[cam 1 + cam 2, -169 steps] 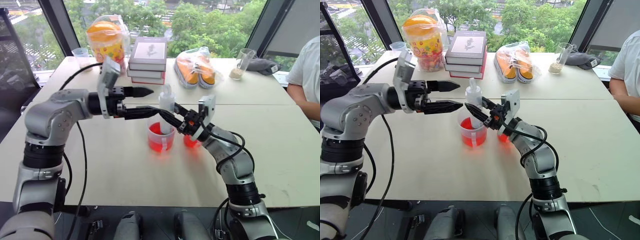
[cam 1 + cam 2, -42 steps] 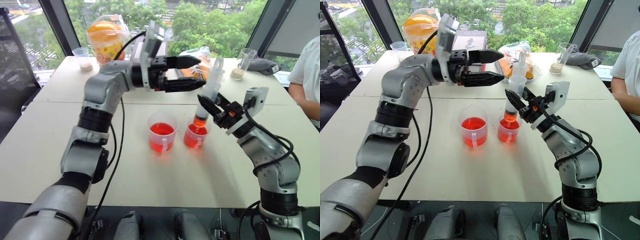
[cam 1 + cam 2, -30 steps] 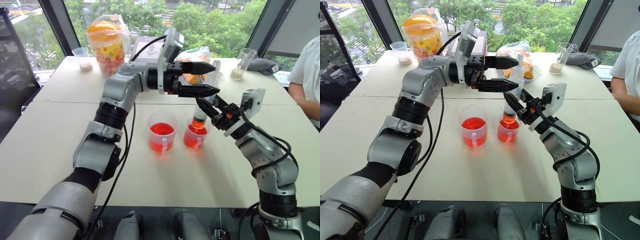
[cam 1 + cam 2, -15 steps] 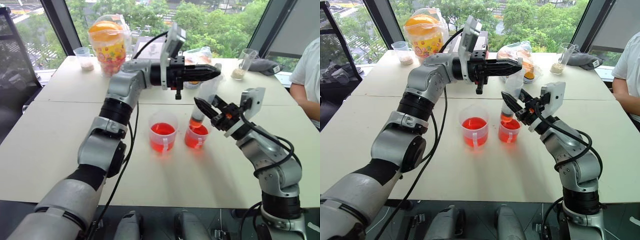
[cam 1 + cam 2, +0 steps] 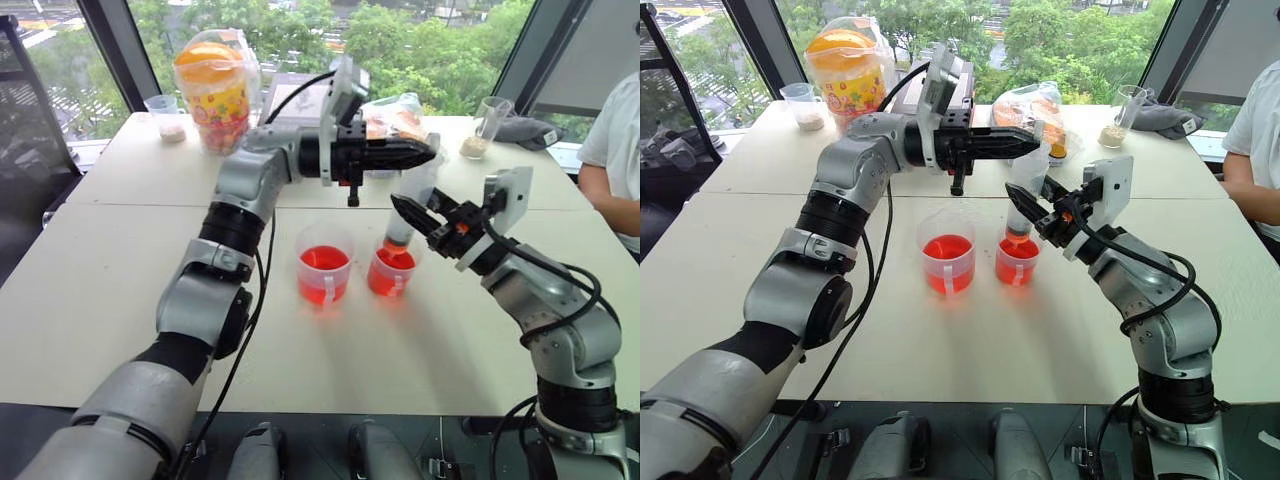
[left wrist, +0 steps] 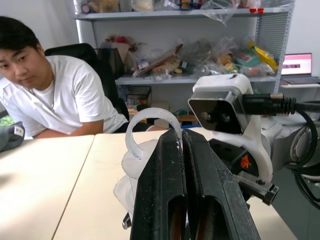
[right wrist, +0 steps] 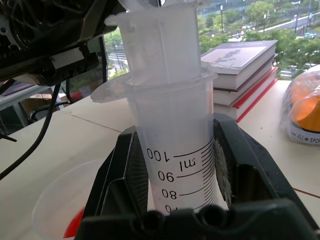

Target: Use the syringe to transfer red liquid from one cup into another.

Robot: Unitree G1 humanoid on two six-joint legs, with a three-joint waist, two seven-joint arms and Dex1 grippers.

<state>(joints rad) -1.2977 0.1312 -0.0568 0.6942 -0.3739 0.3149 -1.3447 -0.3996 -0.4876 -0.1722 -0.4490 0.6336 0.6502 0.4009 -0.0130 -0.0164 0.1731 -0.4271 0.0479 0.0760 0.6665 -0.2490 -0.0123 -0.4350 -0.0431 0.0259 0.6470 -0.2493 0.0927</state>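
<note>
Two clear cups stand mid-table, each holding red liquid: the left cup point(image 5: 324, 265) and the right cup point(image 5: 392, 272). The syringe point(image 5: 413, 188) leans upright over the right cup with its orange-red tip down inside it. My right gripper point(image 5: 401, 208) is shut on the barrel, whose scale marks show in the right wrist view point(image 7: 172, 130). My left gripper point(image 5: 428, 152) reaches in level from the left and is shut at the top of the plunger. The plunger's ring point(image 6: 150, 116) curves up right at the closed fingertips.
Along the far edge stand a candy tub point(image 5: 212, 80), a stack of books point(image 5: 968, 85), a bag of orange items point(image 5: 398, 112) and two clear cups with beige powder point(image 5: 165, 115) point(image 5: 482, 125). A person point(image 5: 612, 140) sits at the right.
The left gripper's fingers, open around the plunger top a second ago, have shut there. Earlier, the syringe moved from the left cup to the right cup.
</note>
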